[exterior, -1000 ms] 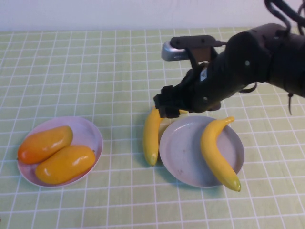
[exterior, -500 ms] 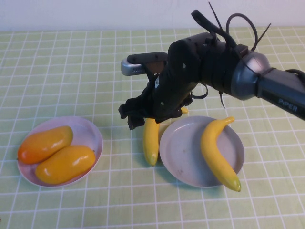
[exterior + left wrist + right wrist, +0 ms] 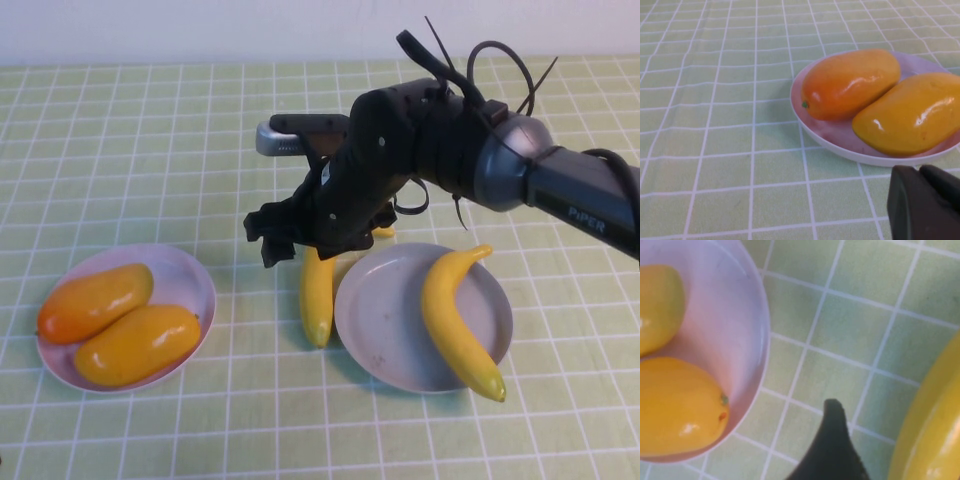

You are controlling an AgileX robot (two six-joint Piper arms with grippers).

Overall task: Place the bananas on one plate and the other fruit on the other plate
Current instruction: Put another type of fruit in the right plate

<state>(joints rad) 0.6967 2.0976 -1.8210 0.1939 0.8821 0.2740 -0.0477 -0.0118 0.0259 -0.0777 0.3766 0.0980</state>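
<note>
One banana (image 3: 455, 320) lies across the grey-blue plate (image 3: 385, 310), with its end over the front rim. The second banana (image 3: 318, 295) lies on the cloth against that plate's left rim and also shows in the right wrist view (image 3: 935, 430). Two orange mango-like fruits (image 3: 95, 300) (image 3: 138, 345) lie on the pale pink plate (image 3: 192, 280). My right gripper (image 3: 285, 243) hangs low over the far end of the loose banana, open, with one finger (image 3: 832, 440) on the banana's left side. My left gripper (image 3: 925, 202) is shut and empty beside the pink plate (image 3: 830, 140).
A green checked cloth (image 3: 150, 150) covers the table. My right arm (image 3: 440, 140) stretches from the right across the space behind the grey-blue plate. The table's far edge meets a white wall.
My right arm has swung left and its gripper has shifted from over the banana's far tip to just left of it. The fruits and plates have stayed put.
</note>
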